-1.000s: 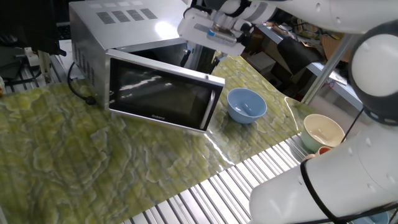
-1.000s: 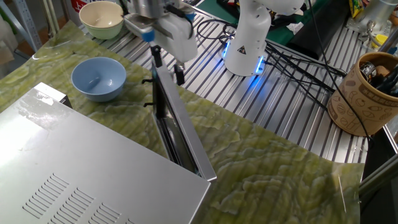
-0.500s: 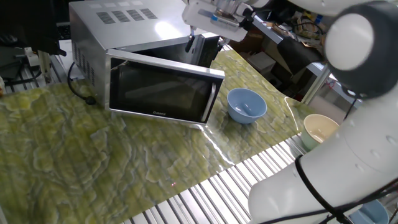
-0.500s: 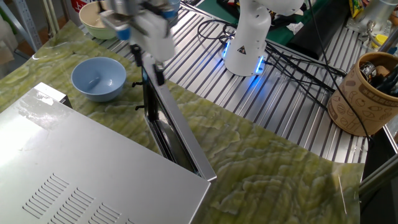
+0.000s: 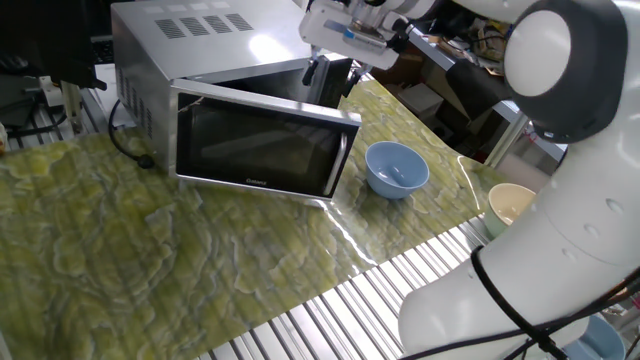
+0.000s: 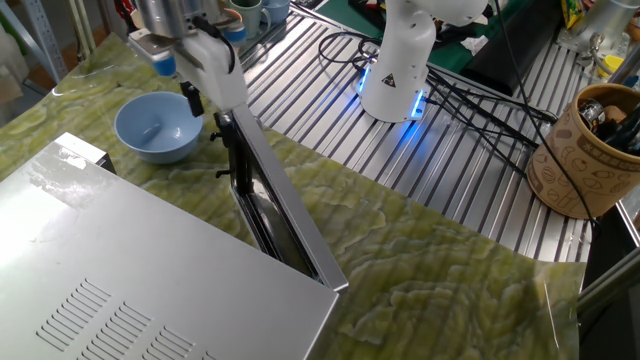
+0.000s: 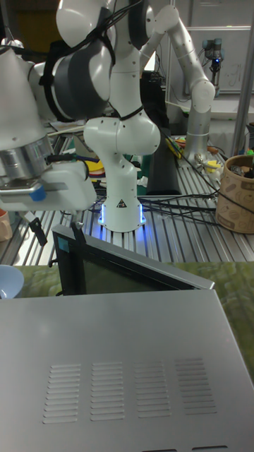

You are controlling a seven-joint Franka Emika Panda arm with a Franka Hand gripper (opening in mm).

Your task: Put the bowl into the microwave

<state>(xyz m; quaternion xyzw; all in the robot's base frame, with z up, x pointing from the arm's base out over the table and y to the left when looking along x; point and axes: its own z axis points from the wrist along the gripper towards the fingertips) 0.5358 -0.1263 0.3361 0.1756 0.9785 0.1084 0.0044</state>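
A small round light-blue glossy bowl sits upright on the green-and-yellow marbled mat, just beside the free edge of the swung-out door and well clear of the two-finger claw. In the other fixed view the same bowl lies left of the claw, near it but not touching. In the tall fixed view only a sliver of the bowl shows at the left edge.

The large silver boxy microwave stands on the mat with its dark glass door partly open. The white Franka arm reaches in from above and behind, its wrist turned downward over the door's free end. The black fingers hang at the top corner of the door, one seeming to sit on each side of the door's edge; they merely straddle it, open, without pinching it. They hold nothing.

Much is hidden. Only a dark strip of the microwave's cavity can be seen in one fixed view, the rest blocked by the door and the silver top with its vent slots. The arm's bulky white link fills the lower right of one fixed view and covers most of a cream-coloured bowl on the ribbed metal table. A tan patterned cup stands at the far right, well apart.
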